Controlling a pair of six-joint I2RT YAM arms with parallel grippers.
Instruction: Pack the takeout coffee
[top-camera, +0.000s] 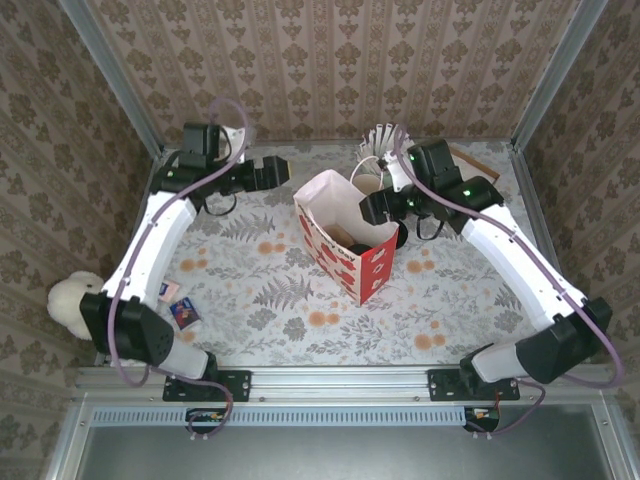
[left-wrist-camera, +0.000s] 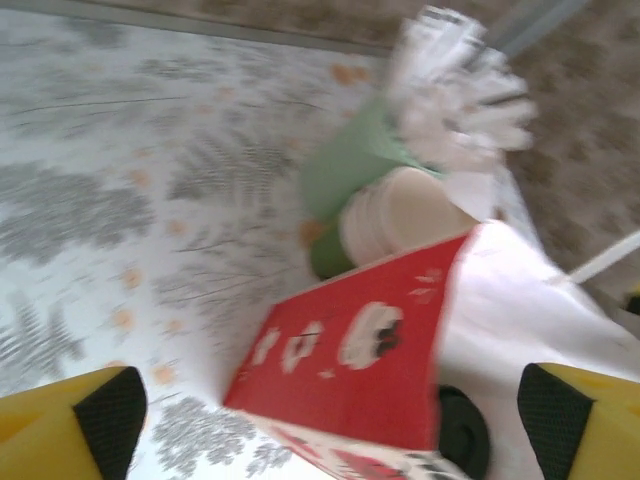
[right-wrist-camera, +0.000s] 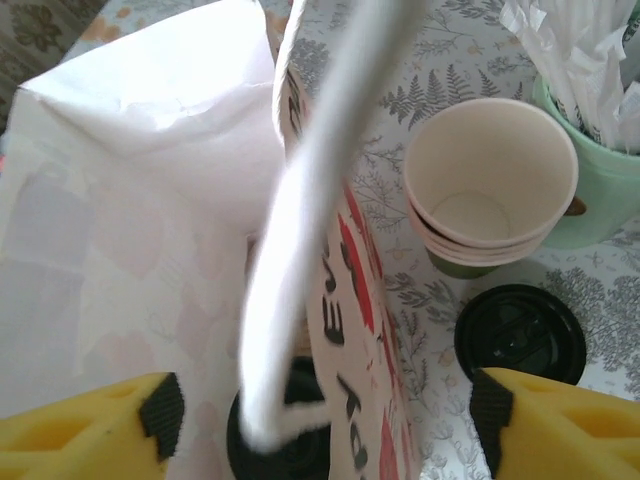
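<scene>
One floral tabletop (top-camera: 300, 320) carried everything, with two arms reaching in over it from the near edge. The left gripper (top-camera: 277, 172) hung released just left of the bag, its two yellow fingers (left-wrist-camera: 100, 420) spread wide with nothing between them. The right gripper (right-wrist-camera: 327, 415) was over the bag's mouth with its jaws parted, straddling the bag's wall and one white handle (right-wrist-camera: 320, 200) without clamping either.

One red-and-white paper bag (top-camera: 360, 262) stood upright and open near the middle of the tabletop. Behind it stood one green holder (right-wrist-camera: 600, 195) stuffed with white-wrapped sticks (right-wrist-camera: 565, 50), and touching it a single stack of lidless cups (right-wrist-camera: 490, 185), seemingly three, though the lower rims were hard to count.

The takeout coffee (right-wrist-camera: 280, 450) sat at the bottom of the bag, its round black lid facing up, partly hidden by the handle. One loose black lid (right-wrist-camera: 520, 335) lay flat on the tabletop just beside the bag and the cup stack. Two small packets (top-camera: 180, 302) lay near the left arm's base, well apart from the bag.
</scene>
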